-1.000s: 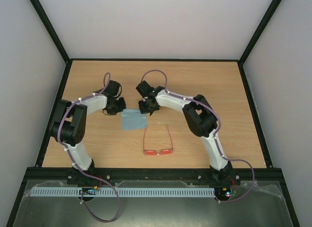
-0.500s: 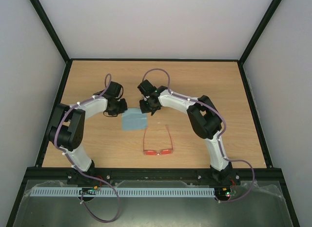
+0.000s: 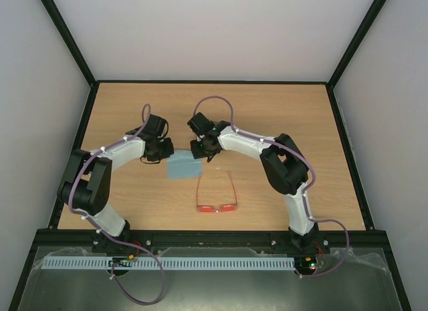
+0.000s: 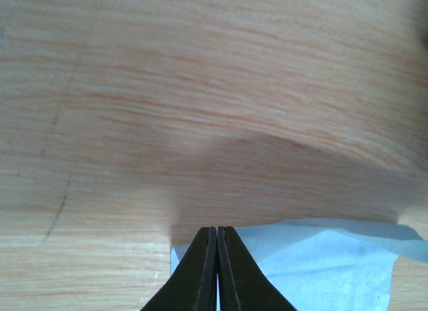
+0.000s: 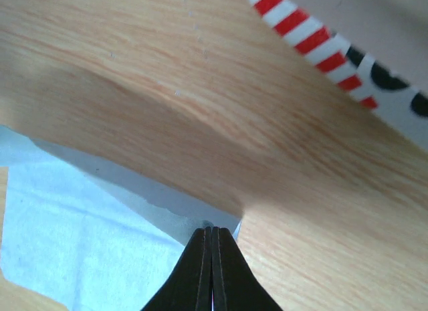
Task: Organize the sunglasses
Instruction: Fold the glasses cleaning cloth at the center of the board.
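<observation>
You have one pair of sunglasses on the one table, at 5 o'clock from the single light-blue cloth. Count two arms, the left arm and the right arm. Each carries one gripper, so two: the left gripper at the cloth's 10 o'clock and the right gripper at its 1 o'clock. Each gripper has two fingers, four in all. One striped case shows, partly, at 1 o'clock in the right wrist view.
</observation>
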`<state>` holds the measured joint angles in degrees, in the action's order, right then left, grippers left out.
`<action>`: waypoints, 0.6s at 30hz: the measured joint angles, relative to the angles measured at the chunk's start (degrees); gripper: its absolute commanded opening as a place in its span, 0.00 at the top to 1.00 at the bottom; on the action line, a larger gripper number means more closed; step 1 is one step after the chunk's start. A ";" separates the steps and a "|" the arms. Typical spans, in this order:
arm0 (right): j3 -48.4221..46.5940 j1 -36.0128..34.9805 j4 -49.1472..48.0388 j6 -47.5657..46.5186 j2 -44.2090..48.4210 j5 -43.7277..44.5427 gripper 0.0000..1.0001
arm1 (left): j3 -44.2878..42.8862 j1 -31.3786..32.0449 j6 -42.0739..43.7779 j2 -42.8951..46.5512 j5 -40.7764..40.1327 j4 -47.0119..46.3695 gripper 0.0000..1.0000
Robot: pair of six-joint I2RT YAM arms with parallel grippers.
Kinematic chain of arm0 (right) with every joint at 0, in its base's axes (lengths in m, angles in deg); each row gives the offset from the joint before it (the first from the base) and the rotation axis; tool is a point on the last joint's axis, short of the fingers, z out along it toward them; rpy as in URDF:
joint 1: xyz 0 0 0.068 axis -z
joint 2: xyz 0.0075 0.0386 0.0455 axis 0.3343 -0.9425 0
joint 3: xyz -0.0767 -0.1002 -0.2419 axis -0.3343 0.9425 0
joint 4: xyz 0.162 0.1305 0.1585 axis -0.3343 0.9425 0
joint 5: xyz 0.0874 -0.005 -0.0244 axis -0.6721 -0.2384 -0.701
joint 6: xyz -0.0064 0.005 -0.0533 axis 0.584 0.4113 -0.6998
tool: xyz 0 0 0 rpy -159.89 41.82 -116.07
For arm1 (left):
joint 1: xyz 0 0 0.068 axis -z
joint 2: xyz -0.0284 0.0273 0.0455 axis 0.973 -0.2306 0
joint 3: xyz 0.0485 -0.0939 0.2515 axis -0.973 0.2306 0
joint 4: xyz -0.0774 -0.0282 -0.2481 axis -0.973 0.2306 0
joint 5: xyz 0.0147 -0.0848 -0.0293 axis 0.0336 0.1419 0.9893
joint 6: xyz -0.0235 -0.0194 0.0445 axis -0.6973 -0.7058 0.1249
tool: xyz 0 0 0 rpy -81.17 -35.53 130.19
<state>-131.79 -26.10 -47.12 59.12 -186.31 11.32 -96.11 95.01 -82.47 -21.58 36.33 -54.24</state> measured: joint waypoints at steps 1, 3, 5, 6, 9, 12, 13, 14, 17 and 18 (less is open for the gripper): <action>0.52 -0.22 0.00 0.02 0.37 0.07 0.99 | 0.42 0.15 -0.11 0.20 0.00 0.02 0.98; 1.42 -0.59 -0.02 0.11 0.96 0.15 0.99 | 1.18 0.46 -0.33 0.55 0.00 0.02 0.98; 2.16 -0.94 -0.15 0.24 1.33 0.22 0.99 | 1.77 0.76 -0.55 0.87 -0.02 0.02 0.98; 2.51 -1.03 -0.17 0.31 1.49 0.26 0.99 | 2.21 0.94 -0.76 1.27 -0.09 0.04 0.98; 3.80 -1.38 -0.31 0.44 2.27 0.35 0.99 | 2.73 1.22 -1.03 2.05 -0.26 0.04 0.98; 4.85 -1.64 -0.31 0.46 3.23 0.55 0.99 | 3.26 1.42 -1.29 3.19 -0.44 0.02 0.98; 5.03 -1.66 -0.31 0.46 3.45 0.59 0.98 | 3.41 1.51 -1.40 3.61 -0.46 0.04 0.98; 5.27 -1.68 -0.31 0.46 3.74 0.68 0.99 | 3.58 1.62 -1.44 3.93 -0.50 0.02 0.98; 5.95 -1.77 -0.39 0.48 4.57 0.94 0.99 | 4.22 2.01 -1.70 4.92 -0.74 0.04 0.98; 6.14 -1.79 -0.37 0.48 4.81 1.05 0.99 | 4.50 2.19 -1.86 5.14 -0.81 0.00 0.98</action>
<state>-125.65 -27.89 -47.49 59.60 -181.50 12.37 -91.61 97.20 -84.32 -16.44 35.52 -54.24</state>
